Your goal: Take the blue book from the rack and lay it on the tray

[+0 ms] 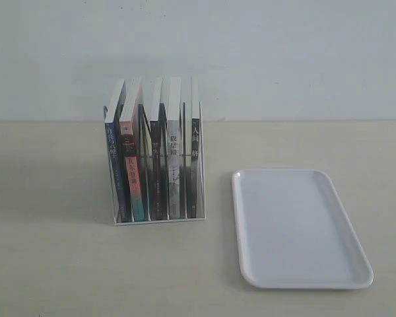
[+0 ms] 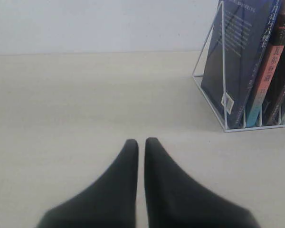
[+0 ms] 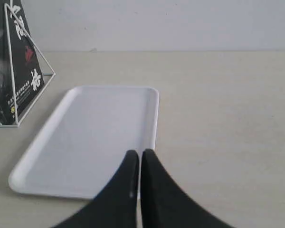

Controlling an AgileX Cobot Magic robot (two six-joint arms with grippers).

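1. The left gripper (image 2: 141, 141) hangs low over the bare table (image 2: 61, 104); its two dark fingers (image 2: 128, 161) lie almost together with only a thin slit between them, and they hold nothing.
2. The rack (image 1: 158, 221) stands on the table at about ten o'clock from the tray (image 1: 297, 228) in the exterior view, near it but apart; five books stand upright in its slots, spines to the camera.
3. The blue book (image 1: 112, 172) fills the slot at the rack's nine o'clock end, leaning slightly; in the left wrist view its blue cover (image 2: 237, 57) shows behind the white wire (image 2: 224, 71), well apart from the fingertips.
4. Next to it, toward three o'clock, stand a red-and-teal book (image 1: 131, 178), a dark book (image 1: 156, 172), a grey book (image 1: 174, 172) and a black book (image 1: 195, 165).
5. The tray lies flat at about four o'clock from the rack, with nothing on it.
6. The right gripper (image 3: 140, 152) hovers short of the tray's (image 3: 95, 137) near rim; its fingers are likewise pressed nearly together on nothing; the rack's wire (image 3: 13, 71) and the black book (image 3: 23, 71) show beyond the tray's far corner.
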